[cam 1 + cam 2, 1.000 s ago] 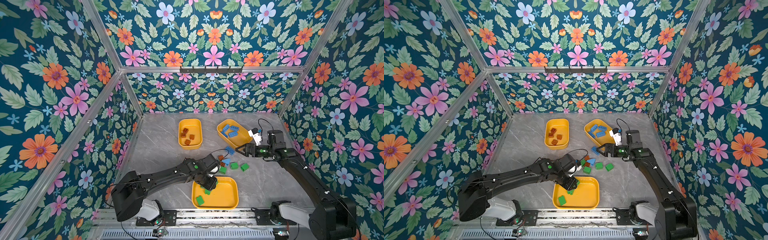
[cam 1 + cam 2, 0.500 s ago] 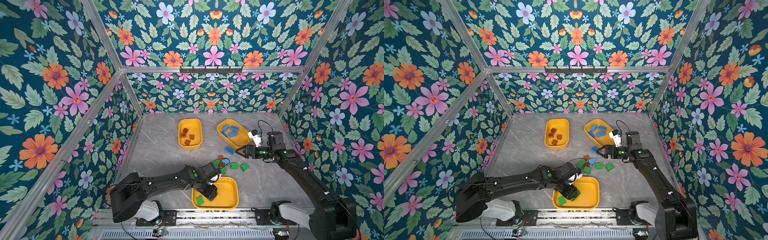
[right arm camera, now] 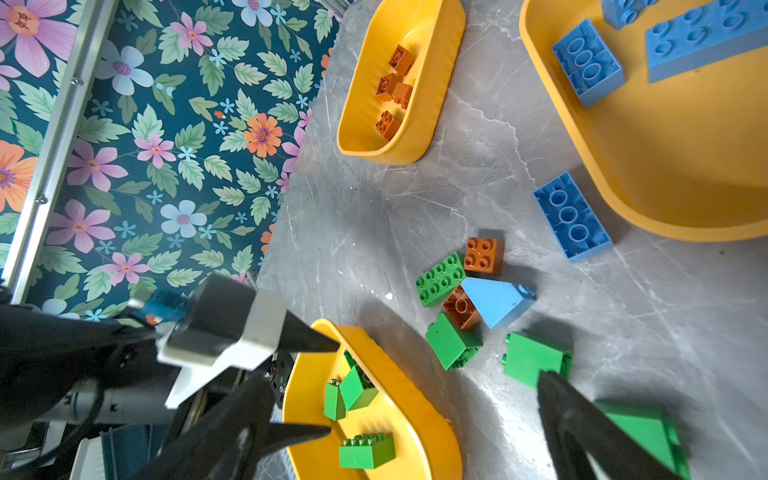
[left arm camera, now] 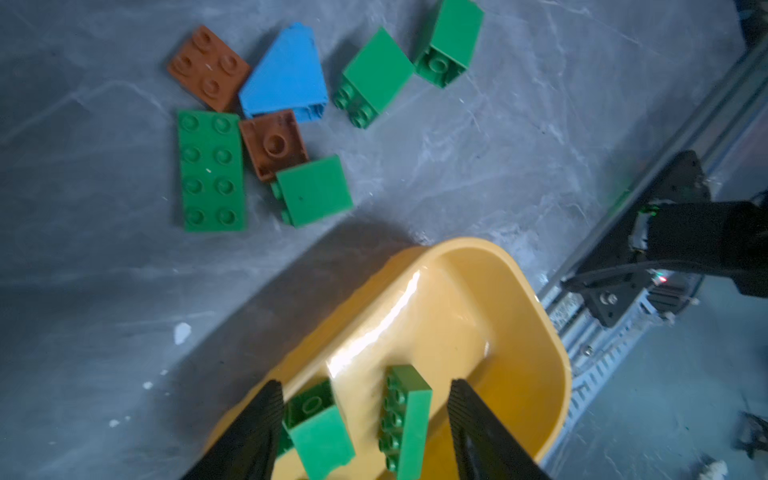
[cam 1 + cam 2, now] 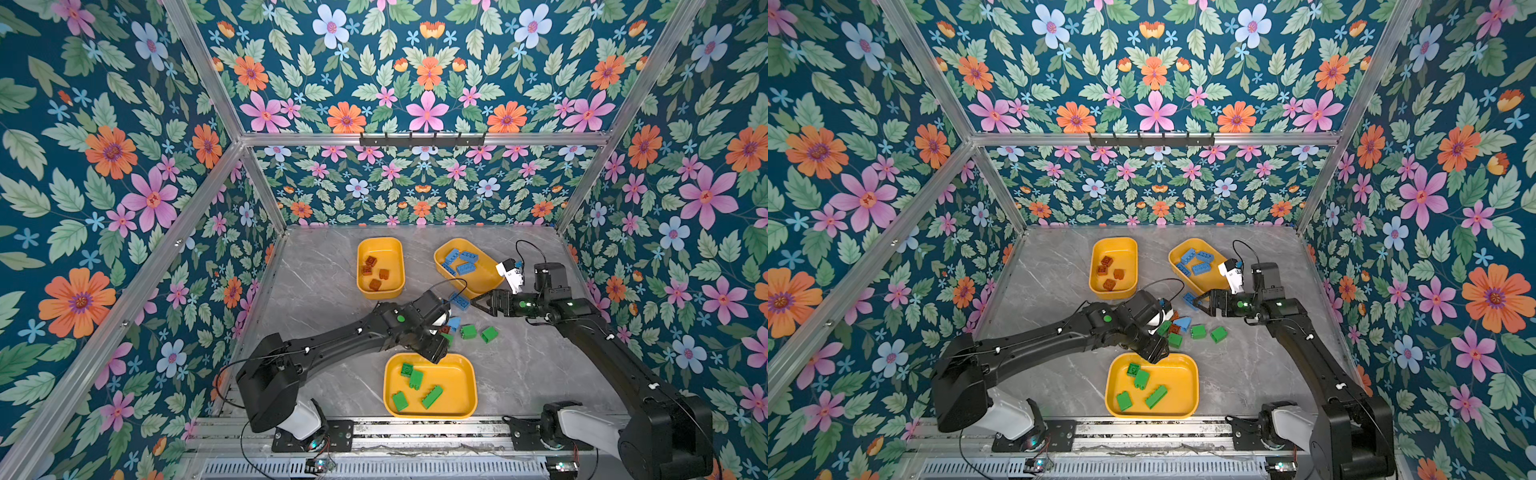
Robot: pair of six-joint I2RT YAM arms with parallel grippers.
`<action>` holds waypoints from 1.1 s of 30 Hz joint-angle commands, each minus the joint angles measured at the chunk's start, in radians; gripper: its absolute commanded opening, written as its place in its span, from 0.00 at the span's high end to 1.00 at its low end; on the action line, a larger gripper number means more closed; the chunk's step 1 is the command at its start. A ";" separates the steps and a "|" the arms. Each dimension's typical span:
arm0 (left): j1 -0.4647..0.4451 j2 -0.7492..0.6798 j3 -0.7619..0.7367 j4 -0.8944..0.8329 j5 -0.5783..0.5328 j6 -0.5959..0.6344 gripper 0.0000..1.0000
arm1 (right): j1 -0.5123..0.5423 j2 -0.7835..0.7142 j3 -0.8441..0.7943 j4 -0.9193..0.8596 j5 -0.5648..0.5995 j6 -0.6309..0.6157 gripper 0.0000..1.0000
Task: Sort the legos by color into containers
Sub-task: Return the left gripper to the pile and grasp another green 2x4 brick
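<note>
Over the 12 o'clock rim of the near tray (image 5: pixel 457 382), which sits at 6 o'clock on the grey table (image 5: pixel 324 291), the left gripper (image 5: pixel 435 354) hangs with its fingers spread and nothing between them. Four green bricks (image 5: pixel 415 379) lie in this yellow-orange tray. From the left wrist, a square one (image 4: pixel 320 436) lies just beside one finger (image 4: pixel 253 428). An oblong one (image 4: pixel 409 419) rests on its side between the fingers, touching neither.

The right gripper (image 5: pixel 478 302) hovers right of centre, spread wide and empty, its tips just at 3 o'clock of a loose blue oblong brick (image 5: pixel 459 300). That brick lies at 6 o'clock of the tray of blue bricks (image 5: pixel 484 279), at 1 o'clock on the table. At 11 o'clock a third tray (image 5: pixel 386 253) holds four red-brown squares (image 5: pixel 376 284).

Unsorted pieces cluster at the centre: a light-blue sloped piece (image 4: pixel 286 75), two loose red-brown squares (image 4: pixel 208 66) and three green squares (image 4: pixel 374 77). The left wrist view shows an eight-stud green brick (image 4: pixel 212 170) whole; the left arm largely hides it in both top views.
</note>
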 commanded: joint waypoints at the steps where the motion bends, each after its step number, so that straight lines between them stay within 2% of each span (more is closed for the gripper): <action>1: 0.046 0.070 0.047 -0.032 -0.085 0.073 0.35 | 0.001 -0.010 0.004 0.011 0.008 0.005 0.01; 7: 0.098 0.206 0.116 0.001 -0.134 0.156 0.36 | 0.000 -0.023 -0.001 -0.001 0.018 0.001 0.01; 12: 0.109 0.295 0.149 0.034 -0.118 0.186 0.39 | 0.000 -0.024 0.003 -0.007 0.023 0.000 0.01; 26: 0.113 0.408 0.173 0.056 -0.128 0.239 0.40 | 0.000 -0.031 0.000 -0.034 0.035 -0.012 0.01; 29: 0.116 0.412 0.173 0.077 -0.134 0.234 0.46 | 0.000 -0.032 0.001 -0.039 0.038 -0.017 0.01; 33: 0.122 0.421 0.177 0.086 -0.150 0.227 0.58 | 0.001 -0.032 0.003 -0.040 0.037 -0.018 0.01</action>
